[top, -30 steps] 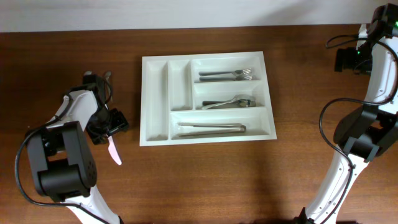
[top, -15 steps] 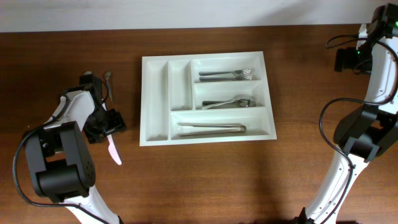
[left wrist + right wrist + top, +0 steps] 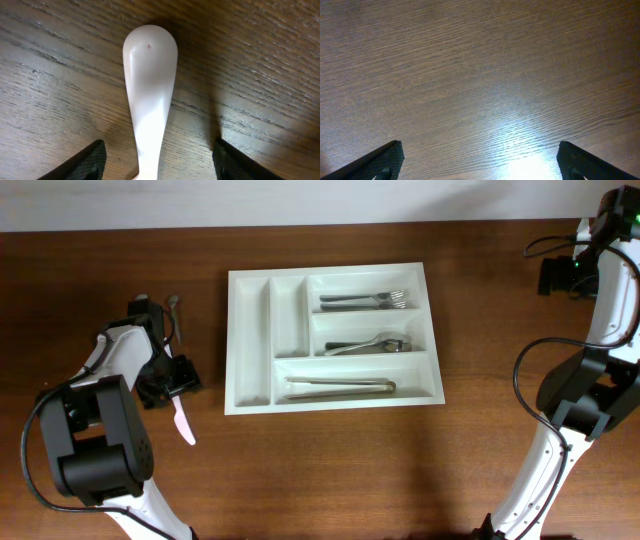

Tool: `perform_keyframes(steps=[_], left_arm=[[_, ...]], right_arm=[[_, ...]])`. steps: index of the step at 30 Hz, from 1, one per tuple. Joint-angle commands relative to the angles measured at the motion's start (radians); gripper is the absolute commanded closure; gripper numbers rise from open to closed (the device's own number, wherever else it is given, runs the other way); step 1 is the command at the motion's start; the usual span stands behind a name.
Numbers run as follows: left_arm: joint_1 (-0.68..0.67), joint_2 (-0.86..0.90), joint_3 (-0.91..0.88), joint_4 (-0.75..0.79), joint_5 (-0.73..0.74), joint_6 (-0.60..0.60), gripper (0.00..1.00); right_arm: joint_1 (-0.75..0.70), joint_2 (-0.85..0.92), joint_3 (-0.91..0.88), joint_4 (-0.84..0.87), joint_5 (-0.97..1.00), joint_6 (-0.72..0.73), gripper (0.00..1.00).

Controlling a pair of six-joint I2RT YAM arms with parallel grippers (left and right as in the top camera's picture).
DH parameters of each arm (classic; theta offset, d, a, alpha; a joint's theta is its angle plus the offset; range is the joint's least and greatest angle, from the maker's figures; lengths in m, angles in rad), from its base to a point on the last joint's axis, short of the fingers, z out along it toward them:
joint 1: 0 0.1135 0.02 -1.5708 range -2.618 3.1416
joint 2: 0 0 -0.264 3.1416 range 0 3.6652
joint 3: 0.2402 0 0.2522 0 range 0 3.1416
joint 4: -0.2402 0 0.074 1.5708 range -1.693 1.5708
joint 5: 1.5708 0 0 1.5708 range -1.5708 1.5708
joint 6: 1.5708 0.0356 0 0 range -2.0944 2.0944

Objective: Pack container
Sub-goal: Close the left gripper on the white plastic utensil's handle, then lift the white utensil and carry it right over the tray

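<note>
Centrally on the grained dark wooden desk (image 3: 400, 470) sits the container (image 3: 250, 340), a smooth white plastic tray with metal cutlery (image 3: 365, 300) in its three long compartments. The left fingers (image 3: 87, 162) stand apart astride a glossy pale utensil (image 3: 149, 90) with a rounded end, its near part cut off. The right fingers (image 3: 380, 160) gape wide over bare wood.

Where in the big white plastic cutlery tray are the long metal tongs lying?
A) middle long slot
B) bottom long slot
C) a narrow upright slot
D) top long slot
B: the long metal tongs lie in the lowest long compartment of the white plastic cutlery tray, seen from overhead.
</note>
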Motion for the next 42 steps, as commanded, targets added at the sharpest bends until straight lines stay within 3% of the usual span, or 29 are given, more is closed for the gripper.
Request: perform_keyframes(steps=[1,9,15,23,28,36,42], left_arm=[[0.012,0.043,-0.011,0.002,-0.068,0.003,0.42],[0.012,0.043,-0.011,-0.02,-0.069,0.003,0.71],[0.012,0.043,-0.011,-0.02,-0.068,0.003,0.81],[0.012,0.043,-0.011,-0.021,-0.069,0.003,0.88],[0.012,0.043,-0.011,-0.021,-0.068,0.003,0.98],[0.006,0.042,0.023,-0.032,-0.048,0.036,0.98],[-0.017,0.042,0.167,-0.121,-0.049,0.048,0.98]], right_arm=[[-0.005,0.003,-0.004,0.0,-0.002,0.007,0.01],[-0.005,0.003,-0.004,0.0,-0.002,0.007,0.01],[-0.005,0.003,-0.004,0.0,-0.002,0.007,0.01],[-0.005,0.003,-0.004,0.0,-0.002,0.007,0.01],[-0.005,0.003,-0.004,0.0,-0.002,0.007,0.01],[-0.005,0.003,-0.004,0.0,-0.002,0.007,0.01],[-0.005,0.003,-0.004,0.0,-0.002,0.007,0.01]])
